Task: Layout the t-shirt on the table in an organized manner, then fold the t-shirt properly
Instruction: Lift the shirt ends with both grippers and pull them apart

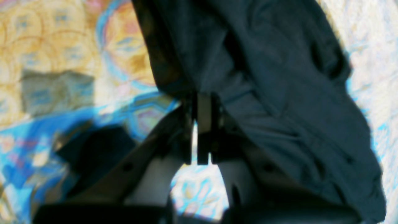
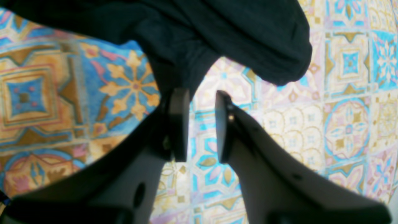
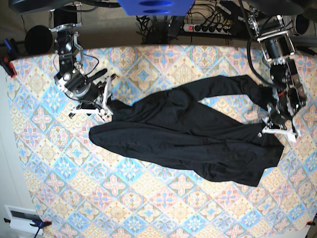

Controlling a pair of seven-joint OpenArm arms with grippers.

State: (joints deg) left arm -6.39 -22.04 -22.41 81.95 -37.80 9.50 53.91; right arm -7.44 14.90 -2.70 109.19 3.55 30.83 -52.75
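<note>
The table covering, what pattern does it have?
The table shows tile-like diamond medallions in blue, pink, cream and yellow, clearest in the base view.

Bright daylight, blurry wrist views, hard shadows

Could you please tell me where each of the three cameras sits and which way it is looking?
Left wrist: on the left arm, looking along its shut fingers pinching the plain black fabric t-shirt over the tile-patterned cloth-covered table.
Right wrist: on the right arm, looking past parted fingers at the t-shirt's edge above the table.
Base: overhead, looking down on the table, the spread t-shirt, the left gripper and the right gripper.
All three share the t-shirt and table.
</note>
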